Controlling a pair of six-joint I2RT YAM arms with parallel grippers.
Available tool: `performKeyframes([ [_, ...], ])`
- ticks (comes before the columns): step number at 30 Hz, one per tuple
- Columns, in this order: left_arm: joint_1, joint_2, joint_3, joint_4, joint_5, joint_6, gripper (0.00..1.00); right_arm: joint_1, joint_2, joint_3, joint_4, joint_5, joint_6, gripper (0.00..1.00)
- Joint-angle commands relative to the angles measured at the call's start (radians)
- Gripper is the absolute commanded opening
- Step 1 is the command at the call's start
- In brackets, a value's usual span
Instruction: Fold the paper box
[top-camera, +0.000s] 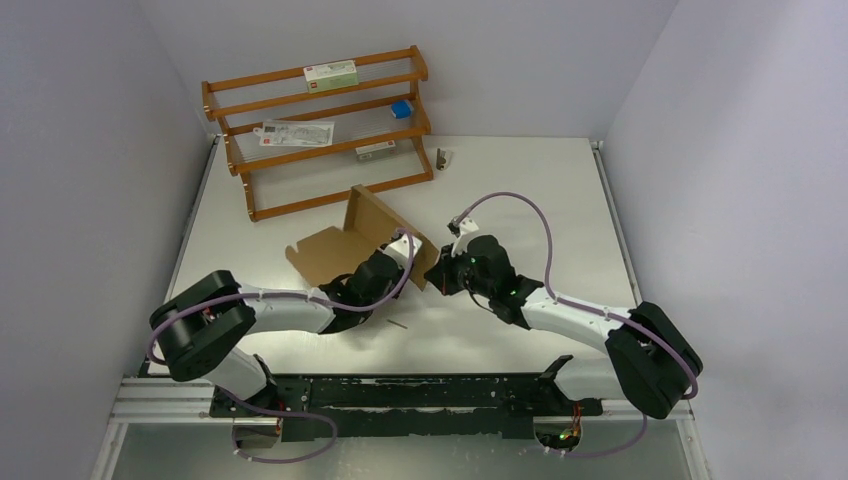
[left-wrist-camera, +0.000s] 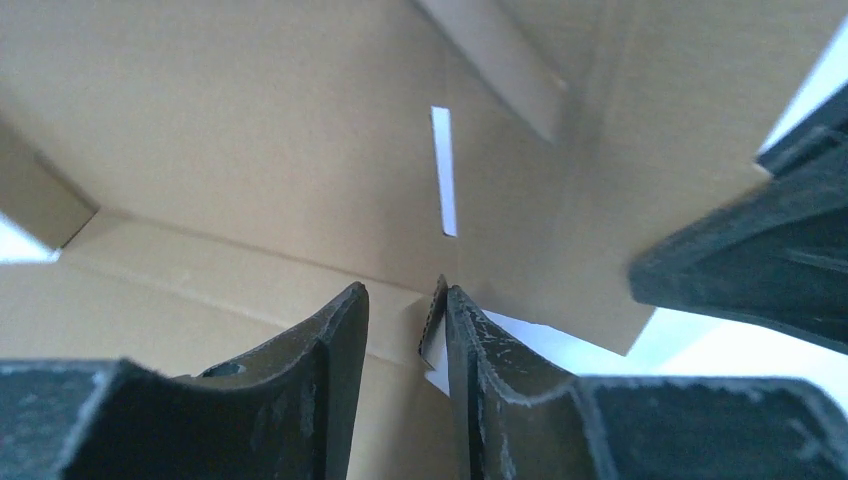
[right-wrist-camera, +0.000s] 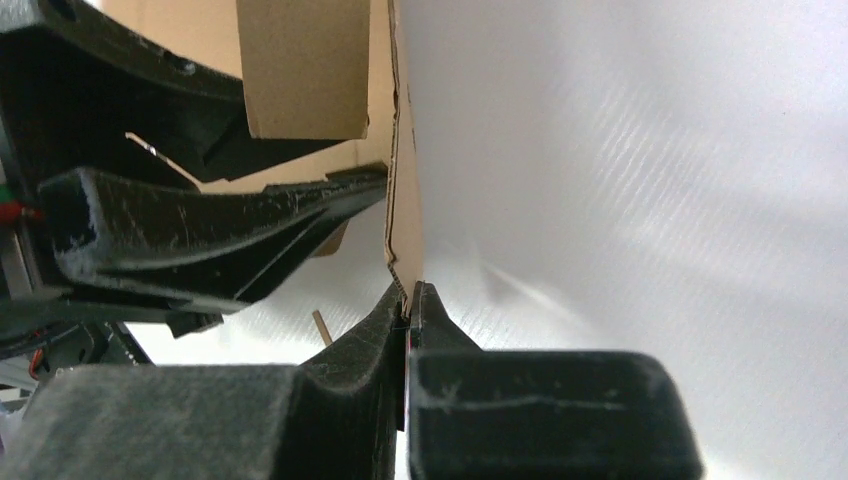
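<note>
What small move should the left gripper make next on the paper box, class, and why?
Probably close the left gripper fully: a thin flap edge of the paper box stands between its parted fingers, resting against only one of them. The right gripper is shut on a raised panel, which should steady the box for that pinch.

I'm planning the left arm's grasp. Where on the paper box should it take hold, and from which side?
Probably a thin free flap edge of the paper box, such as the one standing between the left gripper's fingers. Come edge-on from the arms' side, jaws straddling the sheet; flat panels offer nothing to pinch.
</note>
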Motion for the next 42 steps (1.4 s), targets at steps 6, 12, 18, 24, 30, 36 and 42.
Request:
performKeyframes([
  [6,0.038,0.001,0.007,-0.024,0.042,-0.066,0.42,0.007,0.02,0.02,0.007,-0.048,-0.02,0.0],
  [12,0.066,-0.026,0.018,-0.075,0.082,-0.132,0.56,0.007,0.026,0.032,-0.022,-0.03,-0.054,0.0],
  [18,0.074,-0.156,0.011,-0.179,0.142,-0.211,0.69,0.007,0.039,0.057,-0.061,0.02,-0.156,0.0],
  [24,0.153,-0.253,-0.048,-0.241,0.165,-0.261,0.74,0.005,0.088,0.068,-0.029,0.027,-0.257,0.0],
  [30,0.26,-0.209,-0.036,-0.265,0.203,-0.266,0.76,0.004,0.156,0.106,-0.006,0.063,-0.346,0.0],
  [36,0.307,-0.08,-0.007,-0.263,0.277,-0.318,0.73,0.001,0.217,0.145,0.014,0.097,-0.323,0.0],
  [42,0.306,-0.025,-0.033,-0.226,0.303,-0.365,0.72,0.0,0.228,0.121,0.102,0.104,-0.229,0.0],
])
